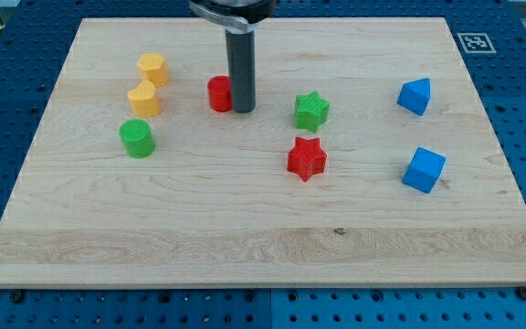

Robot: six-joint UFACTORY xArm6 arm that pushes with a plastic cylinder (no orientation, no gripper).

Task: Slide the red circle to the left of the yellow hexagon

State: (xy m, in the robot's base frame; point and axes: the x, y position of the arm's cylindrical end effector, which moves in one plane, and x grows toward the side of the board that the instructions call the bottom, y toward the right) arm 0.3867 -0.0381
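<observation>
The red circle (218, 93) stands on the wooden board, upper middle of the view. My tip (243, 110) sits right against its right side, touching or nearly so. The yellow hexagon (152, 68) is to the upper left of the red circle, about a block's width of board between them. A second yellow block, heart-like in shape (143, 99), lies just below the hexagon, level with the red circle and to its left.
A green circle (138, 138) sits below the yellow blocks. A green star (311, 111) and a red star (306, 158) lie right of my tip. Two blue blocks (415, 95) (424, 170) are at the right. The board (263, 247) rests on a blue pegboard.
</observation>
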